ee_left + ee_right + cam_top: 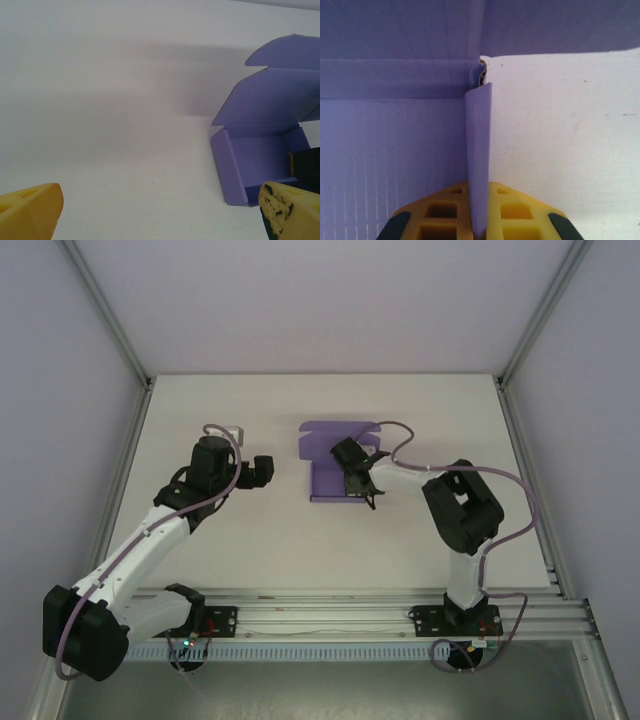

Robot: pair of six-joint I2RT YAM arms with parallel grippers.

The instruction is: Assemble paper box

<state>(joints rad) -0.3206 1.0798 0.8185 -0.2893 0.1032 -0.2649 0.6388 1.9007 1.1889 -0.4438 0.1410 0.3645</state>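
The paper box is a purple card piece folded into a shallow tray with its lid flap standing open at the far side, lying mid-table. My right gripper is shut on the box's right side wall. In the right wrist view, that upright wall runs between the two yellow fingers, pinched at my right gripper. My left gripper hovers open to the left of the box, apart from it. In the left wrist view, my left gripper has nothing between its fingers, and the box lies ahead to the right.
The white table is bounded by white walls and aluminium frame posts. An aluminium rail carrying both arm bases runs along the near edge. Bare tabletop lies left of and in front of the box.
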